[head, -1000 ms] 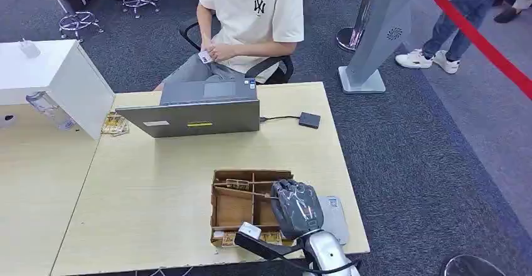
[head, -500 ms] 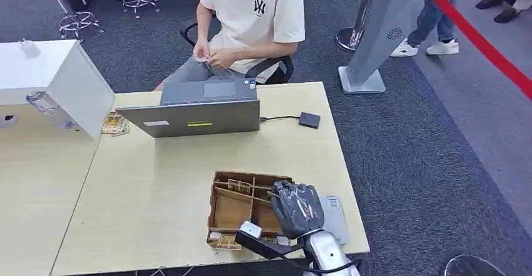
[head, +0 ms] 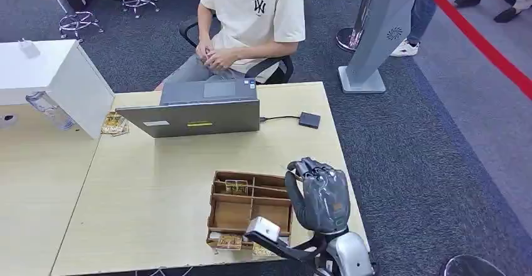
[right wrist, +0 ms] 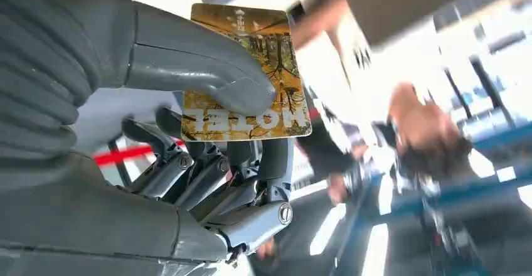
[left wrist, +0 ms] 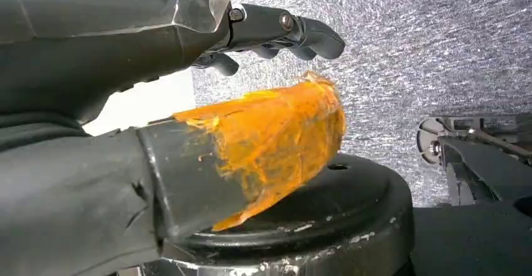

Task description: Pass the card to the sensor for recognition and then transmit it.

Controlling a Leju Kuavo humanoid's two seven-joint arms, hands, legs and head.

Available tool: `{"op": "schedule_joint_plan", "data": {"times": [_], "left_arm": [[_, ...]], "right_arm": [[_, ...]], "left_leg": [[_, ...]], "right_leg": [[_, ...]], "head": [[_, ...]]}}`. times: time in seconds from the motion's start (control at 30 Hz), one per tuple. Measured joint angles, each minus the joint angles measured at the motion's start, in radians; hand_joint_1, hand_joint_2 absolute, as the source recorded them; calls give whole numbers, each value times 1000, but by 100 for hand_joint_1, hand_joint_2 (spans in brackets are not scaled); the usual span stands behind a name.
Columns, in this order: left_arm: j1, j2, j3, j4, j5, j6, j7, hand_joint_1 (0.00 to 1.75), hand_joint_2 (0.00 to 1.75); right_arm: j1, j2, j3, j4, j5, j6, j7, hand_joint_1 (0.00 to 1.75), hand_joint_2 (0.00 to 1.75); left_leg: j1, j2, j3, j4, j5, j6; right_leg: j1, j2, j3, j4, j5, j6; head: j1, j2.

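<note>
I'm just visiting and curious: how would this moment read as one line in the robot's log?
right hand: pinches yellow printed card, raised beside brown divided cardboard tray | left hand: holds nothing | small black square sensor: not reached

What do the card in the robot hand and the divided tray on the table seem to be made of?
The card, pinched by the right robot hand, looks like thin glossy plastic or coated stock: flat, stiff, with a full-colour print; which one cannot be told. The tray looks like plain brown wood or thick board: matte, with thin straight dividers. The table shows a pale wood-grain laminate look.
</note>
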Motion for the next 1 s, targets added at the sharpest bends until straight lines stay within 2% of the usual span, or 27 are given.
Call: {"op": "schedule_joint_plan", "data": {"times": [0.3, 0.6, 0.8, 1.0], "left_arm": [[0, -3, 0, 0, -3, -2, 3, 0, 0], [0, -5, -1, 0, -33, -13, 6, 0, 0], [0, -5, -1, 0, -74, -22, 12, 0, 0], [-1, -5, -1, 0, -132, -35, 15, 0, 0]], "right_arm": [[27, -3, 24, -157, 18, -23, -28, 175, 175], [22, -15, 53, -210, 35, -18, -38, 175, 175], [-54, -17, 79, -189, 55, 7, -42, 175, 175], [-193, -27, 95, -95, 77, 33, -24, 175, 175]], "left_leg": [[0, 0, 0, 0, 0, 0], [0, 0, 0, 0, 0, 0], [0, 0, 0, 0, 0, 0], [0, 1, 0, 0, 1, 0]], "right_leg": [[0, 0, 0, 0, 0, 0], [0, 0, 0, 0, 0, 0], [0, 0, 0, 0, 0, 0], [0, 0, 0, 0, 1, -1]], "head": [[0, 0], [0, 0], [0, 0], [0, 0]]}}
